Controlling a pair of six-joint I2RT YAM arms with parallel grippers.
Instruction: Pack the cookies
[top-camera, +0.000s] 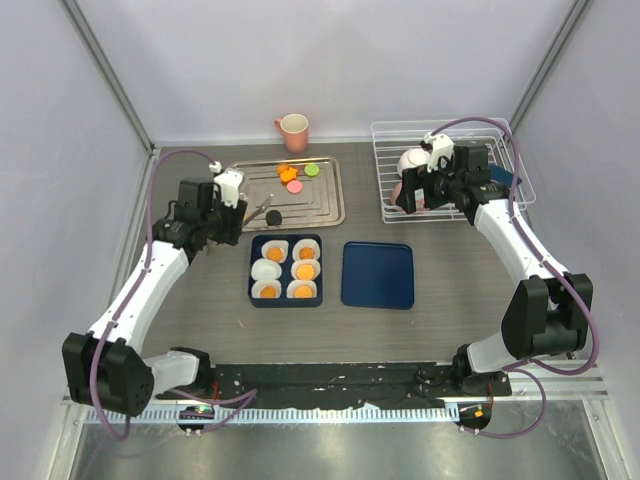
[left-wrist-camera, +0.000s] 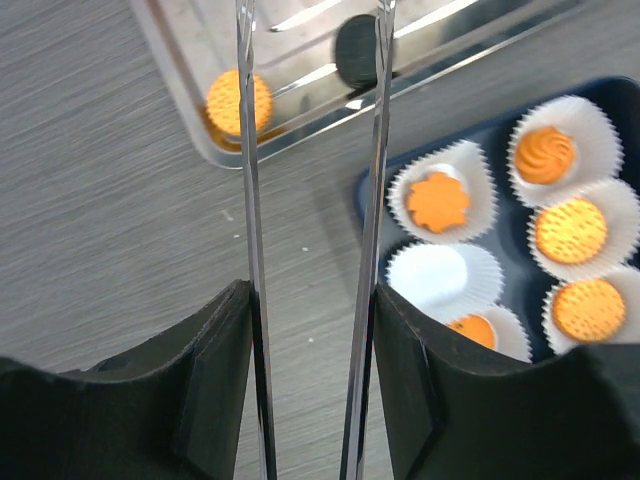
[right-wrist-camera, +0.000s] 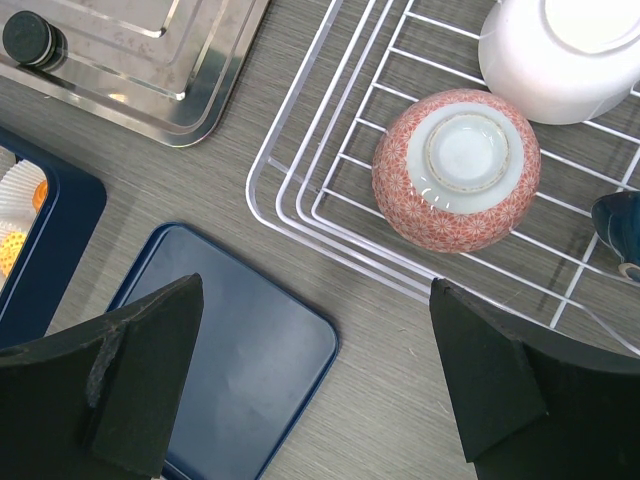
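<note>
Currently the left gripper (left-wrist-camera: 312, 295) is clamped on a pair of metal tongs (left-wrist-camera: 252, 250), one finger pressing each arm from the outside. The arms stand apart, and nothing shows between them. The tongs reach out over a steel tray (top-camera: 325, 205), and their tips run past the top of the wrist view. On the tray, a black cookie (left-wrist-camera: 355, 50) lies behind one tong arm and an orange cookie (left-wrist-camera: 222, 100) behind the other, close to the tray's corner. More cookies (top-camera: 292, 178), orange, pink and green, sit in a small cluster at the far side of the tray, near a pink mug (top-camera: 293, 128). Just beside the tray is a dark blue box (right-wrist-camera: 60, 230) with six paper cups. Five hold orange cookies and one cup (left-wrist-camera: 440, 278) is bare. A blue lid (top-camera: 378, 274) lies flat to the right of the box. The right gripper (right-wrist-camera: 318, 290) hangs wide open and holds nothing, above the edge of a wire rack (top-camera: 450, 140). In the rack are an upturned red bowl (right-wrist-camera: 455, 165) and a white bowl (right-wrist-camera: 560, 50).
</note>
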